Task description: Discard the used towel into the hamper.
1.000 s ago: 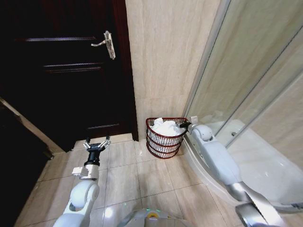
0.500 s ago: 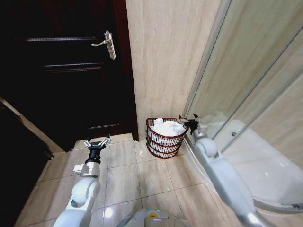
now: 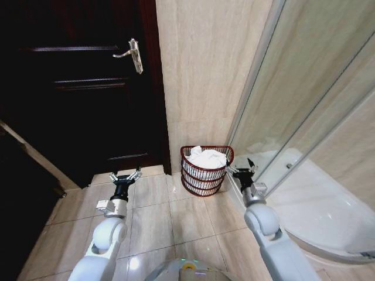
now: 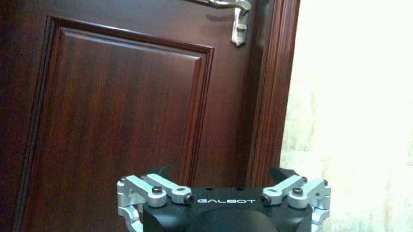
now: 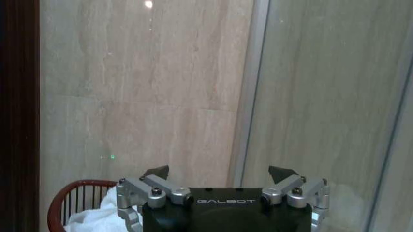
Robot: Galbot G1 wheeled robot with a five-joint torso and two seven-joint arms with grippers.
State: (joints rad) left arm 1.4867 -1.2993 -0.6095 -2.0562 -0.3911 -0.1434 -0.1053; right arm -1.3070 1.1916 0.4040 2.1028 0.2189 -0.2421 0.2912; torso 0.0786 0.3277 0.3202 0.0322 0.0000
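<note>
1. One hamper (image 3: 204, 171) against the beige wall, in the corner between the dark door (image 3: 82, 88) and the glass shower screen (image 3: 304, 105); round, red-brown wire, open at the top.
2. Inside the hamper, a crumpled white towel (image 3: 206, 158), heaped up to about rim level and resting clear of both grippers.
3. Just beside the hamper, on the shower side, the right gripper (image 3: 242, 170): fingers spread apart, nothing between them, apart from the rim as far as can be judged from above.
4. From the right wrist, the same fingers wide open with the hamper rim (image 5: 77, 193) and a fold of towel (image 5: 106, 215) low at one side, wall and shower screen behind.
5. Well apart from the hamper, on the door side, the left gripper (image 3: 125, 177): held level well above the tiled floor (image 3: 176, 216), fingers apart, empty.
6. From the left wrist, open fingers facing the door panel (image 4: 123, 111), with the door handle (image 4: 235, 12) above.
</note>
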